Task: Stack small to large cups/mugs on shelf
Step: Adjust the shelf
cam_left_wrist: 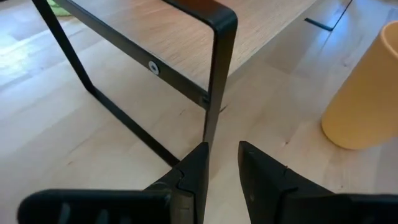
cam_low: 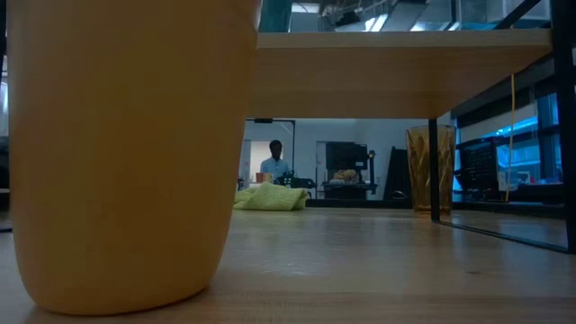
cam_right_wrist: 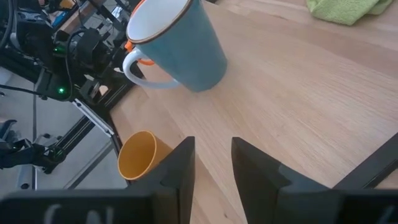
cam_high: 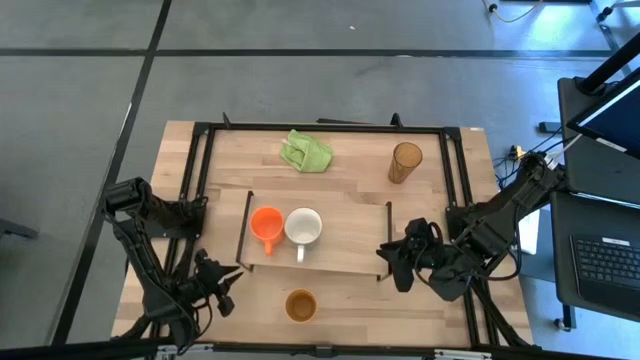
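Note:
The shelf [cam_high: 340, 250] stands mid-table. On its left half the small orange mug [cam_high: 266, 226] and the white mug [cam_high: 303, 228] stand upright side by side; the white mug also shows in the right wrist view [cam_right_wrist: 177, 43]. The tan-brown cup [cam_high: 300, 305] stands on the table in front of the shelf, and it also shows in the left wrist view [cam_left_wrist: 367, 93]. The amber tumbler [cam_high: 405, 162] stands at the far right. My left gripper [cam_high: 225, 290] is partly open and empty by the shelf's near left corner. My right gripper [cam_high: 395, 262] is partly open and empty at the shelf's right end.
A green cloth [cam_high: 306, 151] lies crumpled behind the shelf. The shelf's black end frame [cam_left_wrist: 217, 62] stands just ahead of my left fingers. A black frame [cam_high: 200, 160] runs around the tabletop. A person [cam_low: 274, 162] is far off in the room.

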Controlling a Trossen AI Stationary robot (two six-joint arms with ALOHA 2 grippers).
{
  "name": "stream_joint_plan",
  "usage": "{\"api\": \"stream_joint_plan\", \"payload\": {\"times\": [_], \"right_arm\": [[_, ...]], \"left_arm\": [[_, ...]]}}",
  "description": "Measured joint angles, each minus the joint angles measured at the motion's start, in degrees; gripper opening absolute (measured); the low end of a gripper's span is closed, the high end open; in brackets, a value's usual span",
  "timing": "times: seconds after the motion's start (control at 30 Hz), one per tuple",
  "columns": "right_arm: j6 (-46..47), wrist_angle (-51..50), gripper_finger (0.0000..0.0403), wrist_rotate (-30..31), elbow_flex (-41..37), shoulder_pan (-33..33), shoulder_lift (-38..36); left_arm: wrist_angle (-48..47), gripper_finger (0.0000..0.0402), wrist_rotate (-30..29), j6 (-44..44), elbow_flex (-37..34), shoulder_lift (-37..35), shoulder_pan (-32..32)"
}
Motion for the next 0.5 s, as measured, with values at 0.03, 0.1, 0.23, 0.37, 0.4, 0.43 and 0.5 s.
{"api": "stream_joint_plan", "payload": {"times": [0.03, 0.1, 0.23, 0.37, 0.4, 0.43, 0.5], "right_arm": [[0.00, -0.08, 0.0106, -0.20, 0.00, 0.00, 0.00], [0.00, -0.10, 0.0106, -0.22, 0.00, 0.00, 0.00], [0.02, -0.11, 0.0106, -0.23, 0.00, 0.00, 0.00], [0.57, -0.59, 0.0106, -0.25, 0.00, 0.00, 0.00], [1.35, -1.02, 0.0106, -0.27, 0.00, 0.00, 0.00], [1.95, -1.66, 0.0106, -0.35, 0.00, 0.00, 0.00], [2.98, -2.72, 0.0106, -1.13, 0.00, 0.00, 0.00]], "left_arm": [[-0.01, 0.0080, -0.32, 0.00, -0.01, 0.00, 0.00], [0.60, 0.0080, -0.91, 0.00, 0.00, -0.13, 0.00], [1.99, 0.0080, -2.38, 0.18, 0.00, -0.13, 0.00], [3.02, 0.0080, -4.22, 0.22, 0.00, -0.15, -0.04], [3.18, 0.0080, -4.25, 0.32, 0.00, -0.15, -0.04], [3.14, 0.0080, -3.98, 0.70, -0.01, -0.15, -0.01], [3.08, 0.0080, -1.64, 2.62, 0.00, -0.17, 0.00]]}}
